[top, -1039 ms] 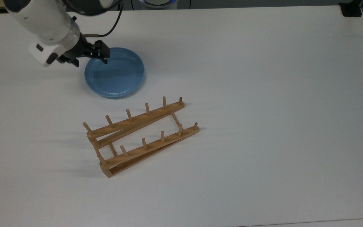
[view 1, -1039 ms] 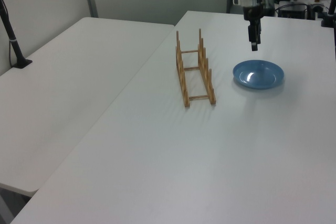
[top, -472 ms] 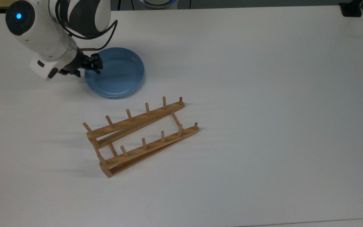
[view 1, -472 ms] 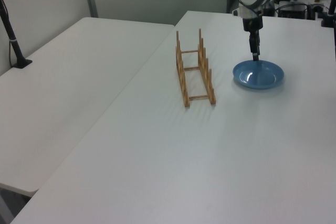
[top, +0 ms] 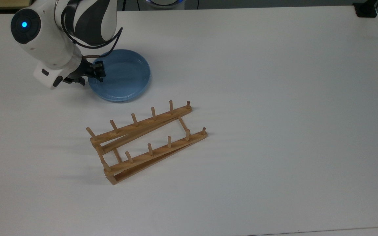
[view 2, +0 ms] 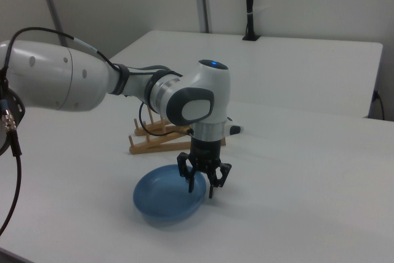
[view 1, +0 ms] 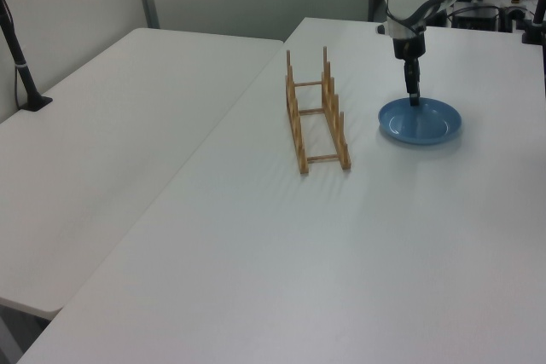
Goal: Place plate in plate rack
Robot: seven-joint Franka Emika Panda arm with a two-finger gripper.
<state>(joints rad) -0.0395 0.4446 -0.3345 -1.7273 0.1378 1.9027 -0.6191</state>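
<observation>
1. The arm [view 2: 92, 84] hides the plate rack's [view 2: 157, 138] far end in the right view.
2. The arm's base runs off the right view's left edge.
3. One finger [top: 99, 76] covers part of the plate's [top: 123, 77] rim in the top view.

Plate [top: 123, 77] looks like glossy, smooth blue ceramic or plastic, hard to say which. The rack [top: 146, 141] is plain light wood with a dull finish, sitting on a smooth matt white surface [top: 274, 98]. The arm [view 2: 68, 78] has shiny white plastic shells.

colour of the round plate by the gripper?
Glossy light blue, plain; the round shallow plate shows best in the top view.
</observation>
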